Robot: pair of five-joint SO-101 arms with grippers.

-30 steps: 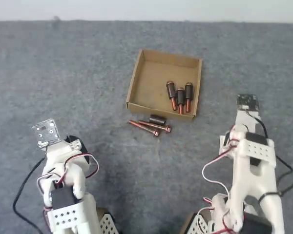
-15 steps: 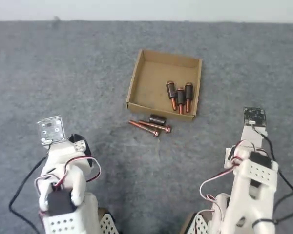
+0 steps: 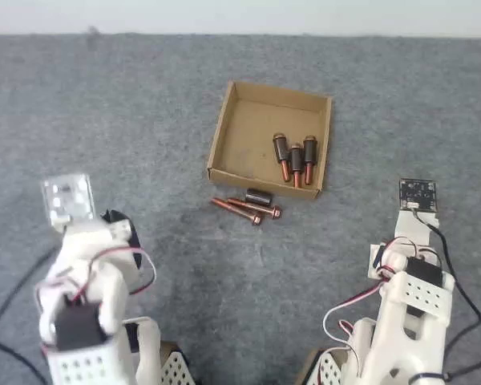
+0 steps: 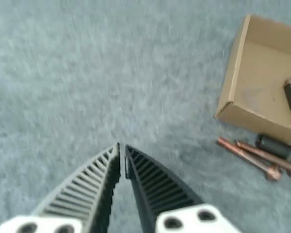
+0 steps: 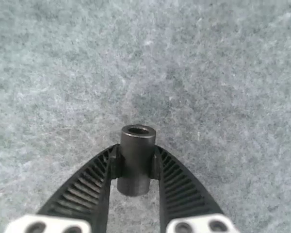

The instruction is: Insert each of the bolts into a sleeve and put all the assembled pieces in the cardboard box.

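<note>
The cardboard box (image 3: 218, 141) stands at the middle of the table with three bolt-and-sleeve pieces (image 3: 295, 159) lying inside near its right wall. Just in front of it lie two copper bolts (image 3: 244, 210) and one black sleeve (image 3: 258, 196). In the left wrist view my left gripper (image 4: 121, 148) is shut with nothing in it, well short of the box (image 4: 254, 120), the bolts (image 4: 257, 158) and the sleeve (image 4: 273, 144). My right gripper (image 5: 136, 151) is shut on a second black sleeve (image 5: 137, 158), held bore-up above bare carpet.
Grey carpet covers the table. The left arm (image 3: 88, 281) stands at the near left and the right arm (image 3: 413, 281) at the near right, both well back from the box. Open carpet lies on every side of the box.
The right arm has drawn back toward the near edge. The left arm's wrist has swung to the left and a little away. The box and loose parts have not moved.
</note>
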